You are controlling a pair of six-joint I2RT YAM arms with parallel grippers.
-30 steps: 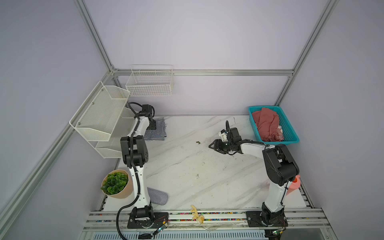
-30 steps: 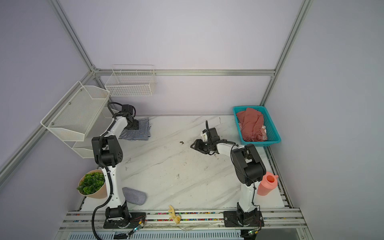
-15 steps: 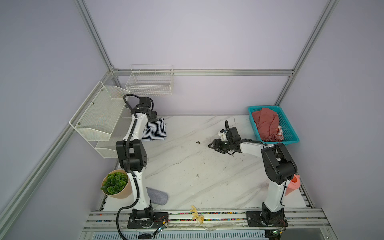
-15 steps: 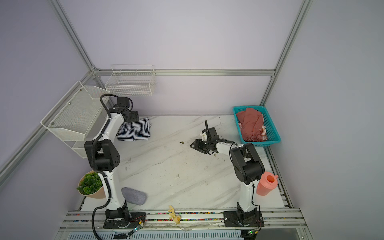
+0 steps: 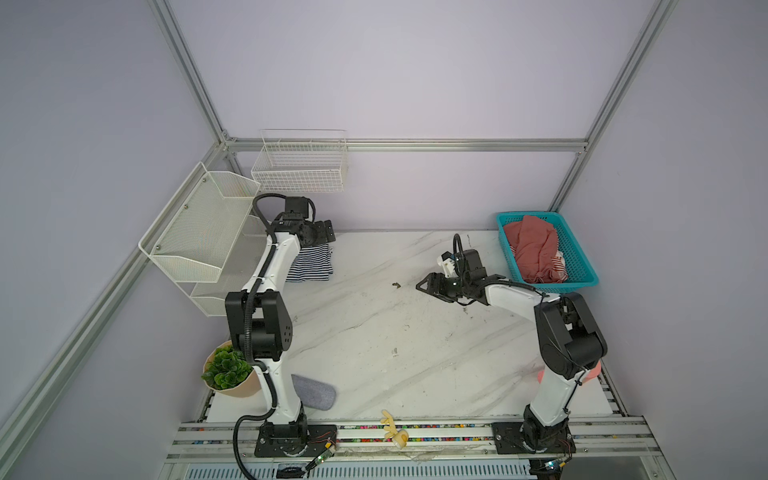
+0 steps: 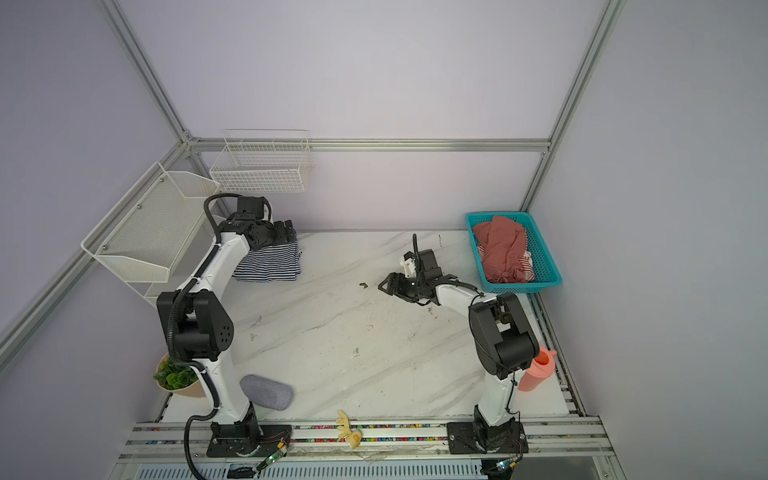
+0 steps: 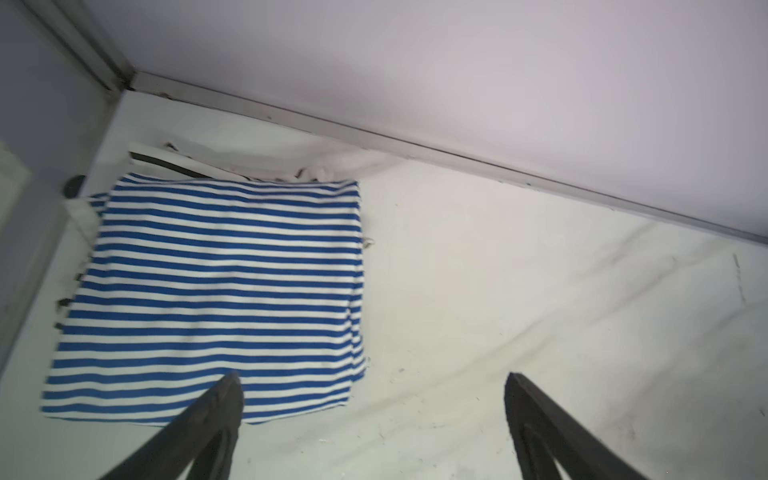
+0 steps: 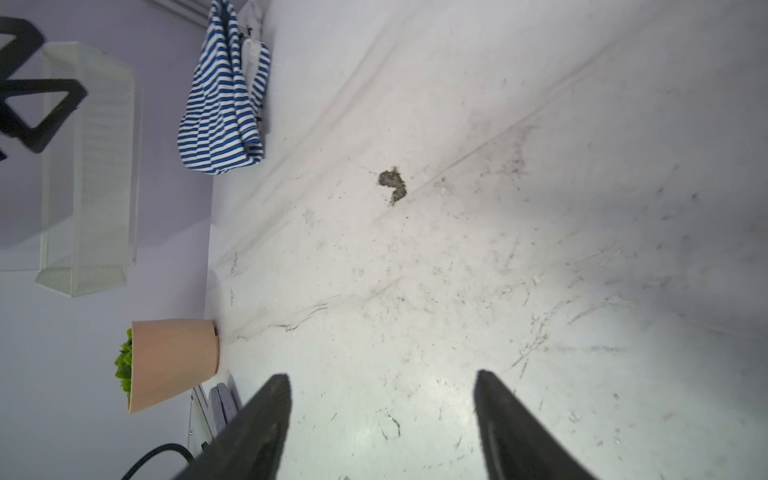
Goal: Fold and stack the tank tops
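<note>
Marble table (image 5: 395, 332): navy-striped tank top (image 5: 311, 266) upper left, teal basket (image 5: 575, 259) upper right, plant pot (image 5: 243, 384), grey pouch (image 5: 316, 392) lower left, dark speck (image 5: 396, 285) centre.

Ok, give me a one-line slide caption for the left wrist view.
Open left gripper beside the folded blue-striped tank top at the marble table's back corner.

Marble-look table (image 5: 374, 332): smooth, faint sheen, scuffed and smudged grey. Folded tank top (image 7: 216, 282): soft knit cloth, matt. Teal basket (image 5: 579, 259): plastic lattice, slight gloss, holding matt rust-red cloth (image 5: 534, 245). Wire basket (image 5: 301, 174) and mesh shelf (image 5: 195, 224): white-coated metal. Frame rail (image 5: 457, 144): bare brushed metal. Plant pot (image 8: 174, 361): smooth, matt tan. Grey pouch (image 6: 266, 391): felt-like.
</note>
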